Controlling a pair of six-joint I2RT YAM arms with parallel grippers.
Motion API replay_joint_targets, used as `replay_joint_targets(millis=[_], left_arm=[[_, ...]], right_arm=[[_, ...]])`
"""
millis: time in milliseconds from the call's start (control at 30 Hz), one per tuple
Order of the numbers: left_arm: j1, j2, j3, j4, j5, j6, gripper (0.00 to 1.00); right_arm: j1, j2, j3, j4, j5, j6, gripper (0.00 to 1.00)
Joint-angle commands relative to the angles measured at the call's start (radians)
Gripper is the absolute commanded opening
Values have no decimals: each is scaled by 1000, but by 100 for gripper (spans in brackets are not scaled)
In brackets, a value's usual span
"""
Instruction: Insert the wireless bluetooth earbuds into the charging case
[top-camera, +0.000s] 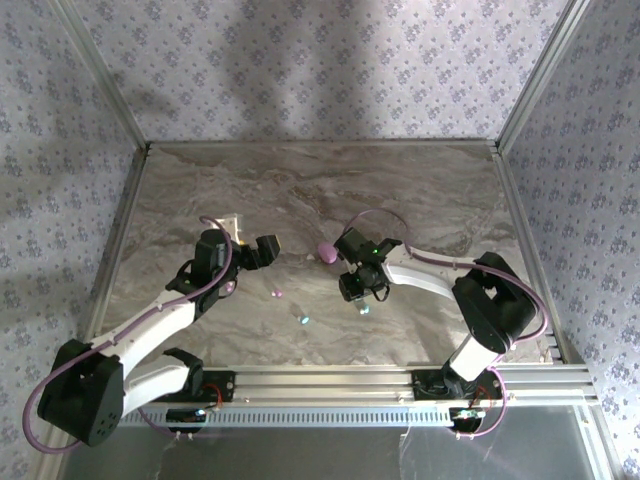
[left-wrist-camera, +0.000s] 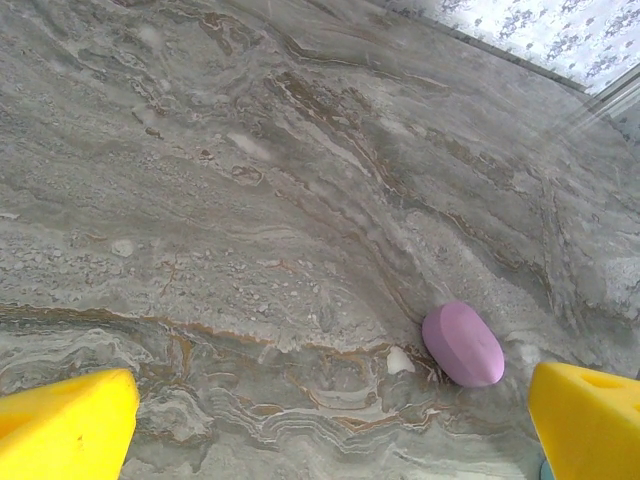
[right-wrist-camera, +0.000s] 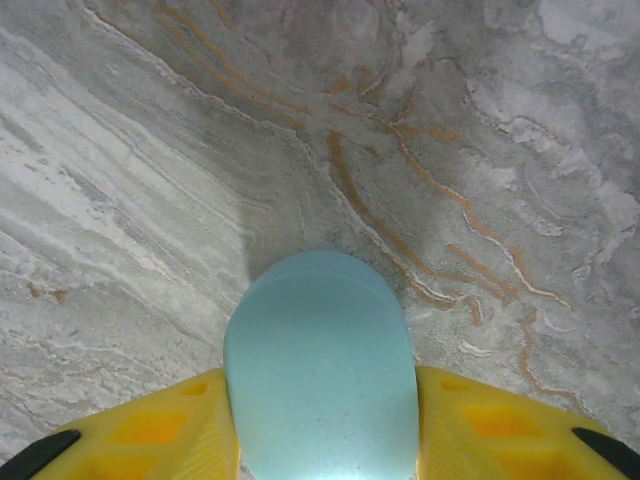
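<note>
Early days, it appears: a pink bud (top-camera: 278, 293) and a teal bud (top-camera: 303, 321) lie loose on the marble table (top-camera: 420, 190) between the arms, near each other but apart; neither sits in a case, and both look too small to tell which way they point. Meanwhile the right gripper (right-wrist-camera: 320, 400) clasps the teal case (right-wrist-camera: 318, 350), a finger against each long side; its long axis runs straight out from the wrist, lid seemingly shut. Opposite, the left gripper (left-wrist-camera: 328, 390) hangs empty, jaws spread wide; the pink case (left-wrist-camera: 462, 343) lies aslant ahead, closed.
</note>
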Motion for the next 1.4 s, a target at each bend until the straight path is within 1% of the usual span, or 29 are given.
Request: replay_joint_targets(millis=[0, 133, 367, 567, 733, 867, 967, 1167, 1233, 1300, 1367], left_arm=[[-7, 8, 8, 38, 13, 19, 100], [-7, 14, 8, 43, 19, 15, 100], [-18, 53, 13, 86, 85, -10, 100], [-49, 108, 15, 150, 136, -50, 100], [-90, 197, 32, 231, 219, -87, 100], [-148, 257, 78, 234, 248, -104, 100], [-185, 303, 134, 186, 268, -138, 100], [-251, 384, 157, 207, 310, -258, 100], [-273, 434, 181, 221, 335, -292, 97], [-292, 477, 179, 284, 357, -325, 92], [-303, 517, 176, 340, 378, -354, 86]], right_arm=[[7, 11, 21, -31, 10, -4, 41], [6, 5, 24, -32, 7, 0, 36], [-20, -35, 15, -11, -33, 25, 35], [-101, -90, -23, 62, -165, 47, 35], [-197, -139, -93, 159, -308, 100, 35], [-262, -164, -133, 212, -401, 129, 36], [-313, -175, -151, 231, -461, 141, 35], [-392, -202, -199, 285, -566, 173, 36], [-405, -204, -207, 304, -592, 182, 35], [-411, -203, -210, 315, -610, 189, 36], [-416, -201, -206, 315, -619, 192, 36]])
